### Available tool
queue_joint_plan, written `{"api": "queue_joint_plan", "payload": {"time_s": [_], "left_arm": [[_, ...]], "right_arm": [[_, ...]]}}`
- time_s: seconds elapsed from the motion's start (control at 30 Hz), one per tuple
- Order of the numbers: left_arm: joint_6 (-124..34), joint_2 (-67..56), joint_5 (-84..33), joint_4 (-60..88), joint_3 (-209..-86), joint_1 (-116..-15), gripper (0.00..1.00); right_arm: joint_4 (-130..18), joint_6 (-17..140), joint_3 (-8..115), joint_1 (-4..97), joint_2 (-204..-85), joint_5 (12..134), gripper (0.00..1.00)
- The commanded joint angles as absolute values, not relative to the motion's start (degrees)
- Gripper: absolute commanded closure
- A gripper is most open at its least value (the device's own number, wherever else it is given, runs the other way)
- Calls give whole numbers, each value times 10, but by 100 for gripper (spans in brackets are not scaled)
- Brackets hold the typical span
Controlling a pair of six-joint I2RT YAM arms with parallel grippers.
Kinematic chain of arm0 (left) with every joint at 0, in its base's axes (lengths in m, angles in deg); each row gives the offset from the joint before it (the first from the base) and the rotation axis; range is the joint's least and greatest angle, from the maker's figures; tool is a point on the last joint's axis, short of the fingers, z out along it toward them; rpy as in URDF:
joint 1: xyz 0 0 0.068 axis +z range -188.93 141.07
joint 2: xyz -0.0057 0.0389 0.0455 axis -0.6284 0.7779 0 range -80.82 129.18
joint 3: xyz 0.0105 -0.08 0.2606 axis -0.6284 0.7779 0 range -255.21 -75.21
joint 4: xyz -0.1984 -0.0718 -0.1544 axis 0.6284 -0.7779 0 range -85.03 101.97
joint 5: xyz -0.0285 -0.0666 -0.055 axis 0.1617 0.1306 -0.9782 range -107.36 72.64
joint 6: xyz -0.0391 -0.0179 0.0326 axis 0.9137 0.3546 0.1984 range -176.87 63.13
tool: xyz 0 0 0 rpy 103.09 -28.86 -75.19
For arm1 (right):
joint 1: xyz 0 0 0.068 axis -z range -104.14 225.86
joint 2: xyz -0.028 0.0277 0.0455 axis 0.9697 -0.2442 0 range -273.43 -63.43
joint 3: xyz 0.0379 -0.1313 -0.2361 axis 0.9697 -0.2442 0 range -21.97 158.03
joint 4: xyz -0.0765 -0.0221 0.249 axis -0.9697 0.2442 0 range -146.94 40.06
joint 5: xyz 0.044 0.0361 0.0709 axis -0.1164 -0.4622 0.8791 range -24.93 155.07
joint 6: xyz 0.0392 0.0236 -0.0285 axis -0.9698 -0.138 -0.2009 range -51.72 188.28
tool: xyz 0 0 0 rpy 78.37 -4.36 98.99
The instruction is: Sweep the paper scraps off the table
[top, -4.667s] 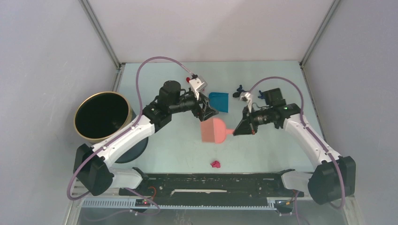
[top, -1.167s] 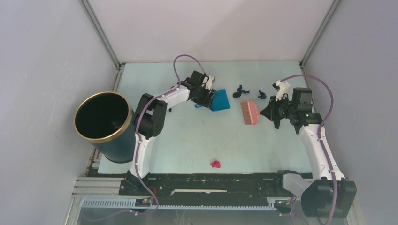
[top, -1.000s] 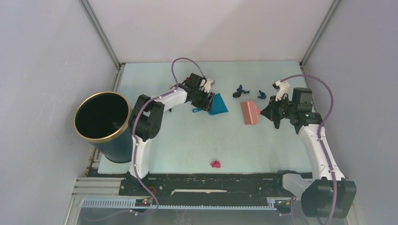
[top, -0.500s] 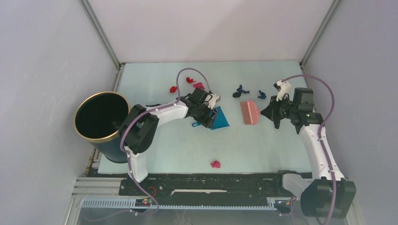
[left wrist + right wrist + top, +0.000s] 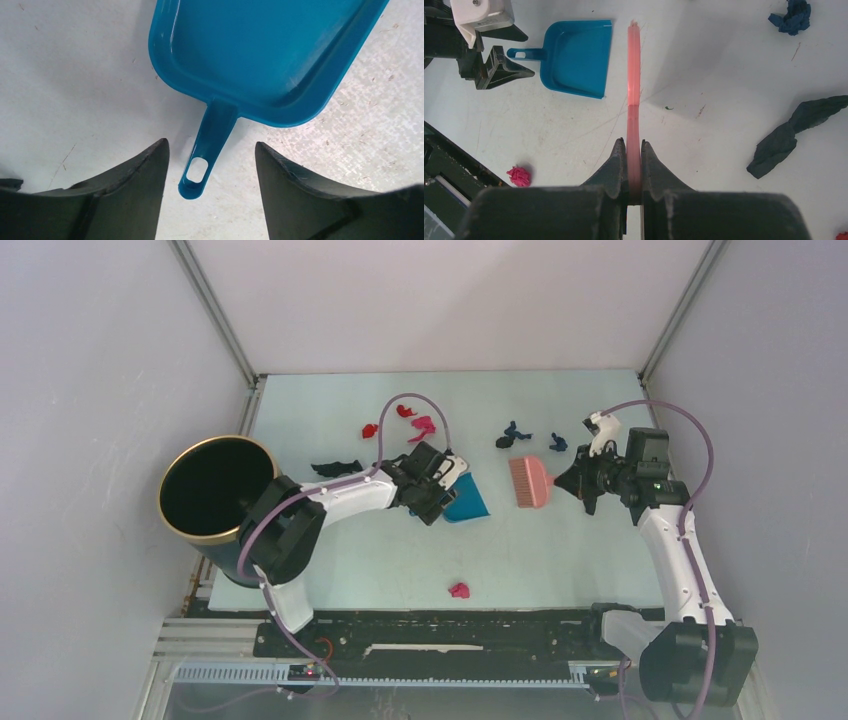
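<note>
Near the table's (image 5: 300,430) middle, my left jaws stand wide astride the dustpan handle (image 5: 210,135). My right jaws clamp the pink brush (image 5: 633,75).

paper scraps (image 5: 459,590) lie scattered across the table (image 5: 560,550).

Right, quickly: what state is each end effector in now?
Left end effector: open, straddling the blue dustpan handle, not gripping.
Right end effector: closed on the pink brush.
</note>
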State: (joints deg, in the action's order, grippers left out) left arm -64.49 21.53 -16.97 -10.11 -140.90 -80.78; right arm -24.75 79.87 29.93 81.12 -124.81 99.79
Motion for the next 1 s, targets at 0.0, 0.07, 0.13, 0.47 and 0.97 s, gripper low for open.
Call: {"api": "queue_joint_plan", "payload": {"time_s": [0.0,0.07,0.13,0.47,0.97], "left_arm": [[-672,196,-161,-89,-1407,-807,33],[-673,199,-169,-90,-1408,-806,39],[-668,200,-183,-96,-1409,-807,43],[-656,193,-181,-105,-1403,-818,55],[-581,134,-214,-78,-1374,-871,87]], "right_arm": [[-256,807,301,817,-1245,1014,100],[-256,807,301,817,-1246,1016,100],[-256,807,301,817,-1244,1014,100],[-257,807,301,821,-1251,1022,100],[-249,751,374,823,-1168,1031,100]]}}
